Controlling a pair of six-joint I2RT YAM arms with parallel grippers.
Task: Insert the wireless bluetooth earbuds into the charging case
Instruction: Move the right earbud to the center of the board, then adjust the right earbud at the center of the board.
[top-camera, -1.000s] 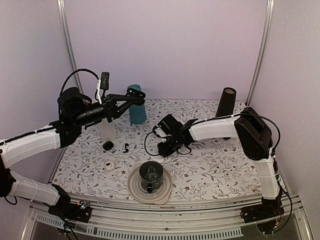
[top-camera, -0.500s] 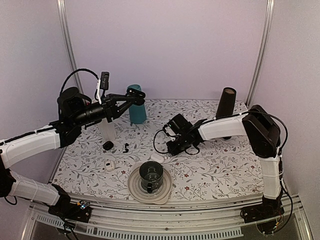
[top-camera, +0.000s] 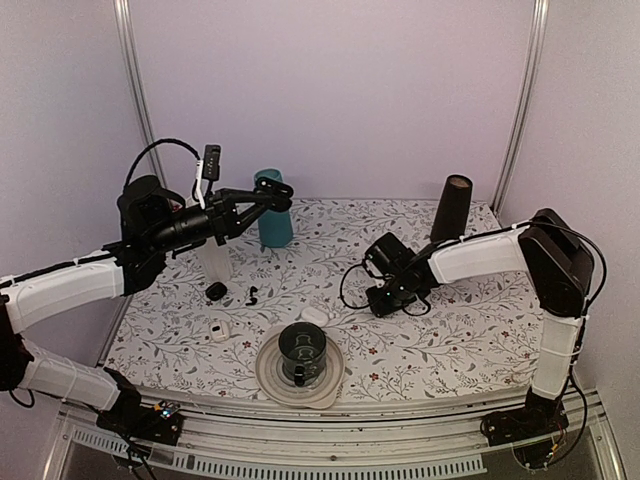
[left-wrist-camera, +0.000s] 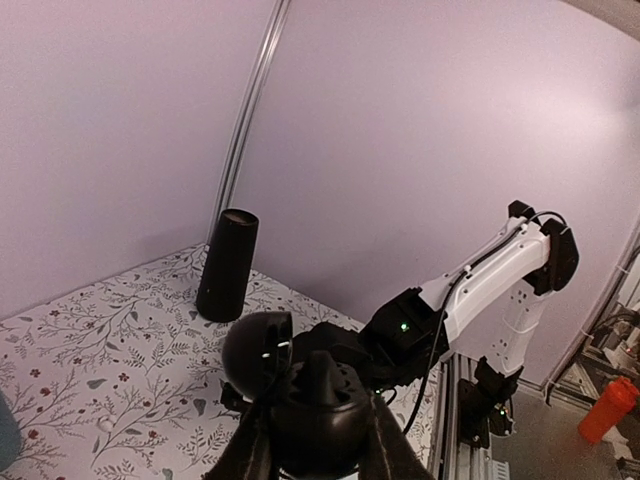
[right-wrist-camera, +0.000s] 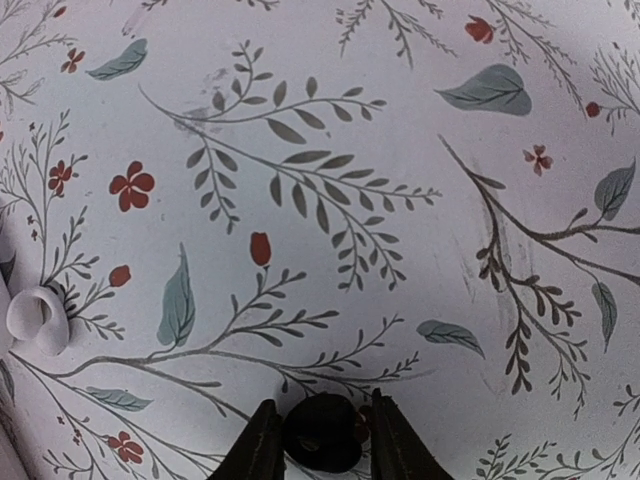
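Floral tablecloth (top-camera: 450, 330) lies beneath the right gripper (top-camera: 383, 303), pinching 1 black earbud (right-wrist-camera: 322, 445); the raised left gripper (top-camera: 262, 198) clasps the charging case (left-wrist-camera: 320, 412).

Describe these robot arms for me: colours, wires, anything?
The left arm and right arm wear white covers between bulky black joints, with black cables looping near the wrists. The left end effector and right end effector are black, two-fingered.
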